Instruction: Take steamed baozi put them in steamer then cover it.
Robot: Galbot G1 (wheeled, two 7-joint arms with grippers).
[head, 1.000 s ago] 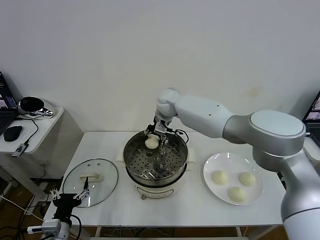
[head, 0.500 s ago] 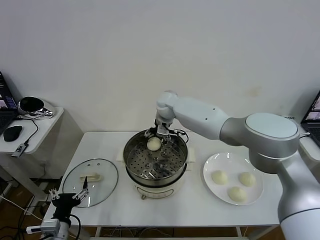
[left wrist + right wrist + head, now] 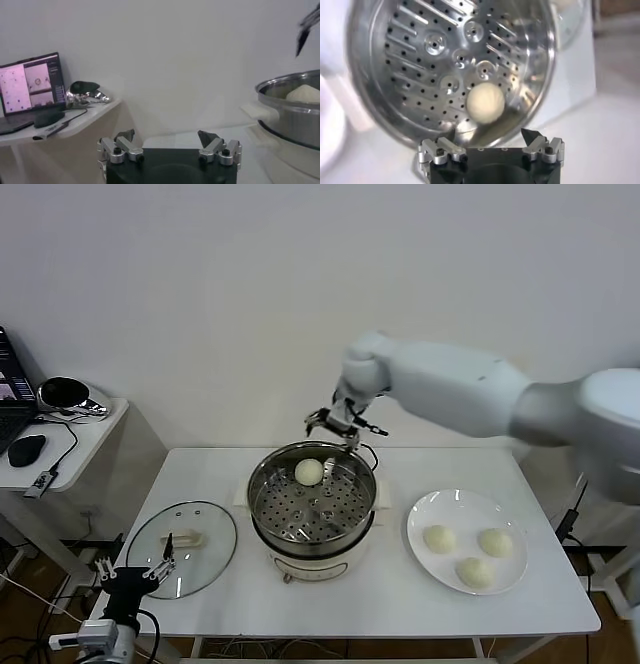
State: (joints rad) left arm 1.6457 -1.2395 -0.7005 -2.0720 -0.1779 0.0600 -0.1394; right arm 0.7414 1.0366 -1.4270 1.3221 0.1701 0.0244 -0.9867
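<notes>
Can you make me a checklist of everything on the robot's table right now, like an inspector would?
Surface: white table, steamer in the middle.
Steamer: open, one baozi on its holed tray, far side.
Other baozi: three on the white plate, right of the steamer.
Cover: flat on the table, left of the steamer.
Right gripper: open, empty, above the steamer's far rim.
Left gripper: open, raised by the table's front left corner.
Cables: black cord behind the steamer.
Clutter: nothing seen.
Surroundings: side desk with a laptop, white wall.
</notes>
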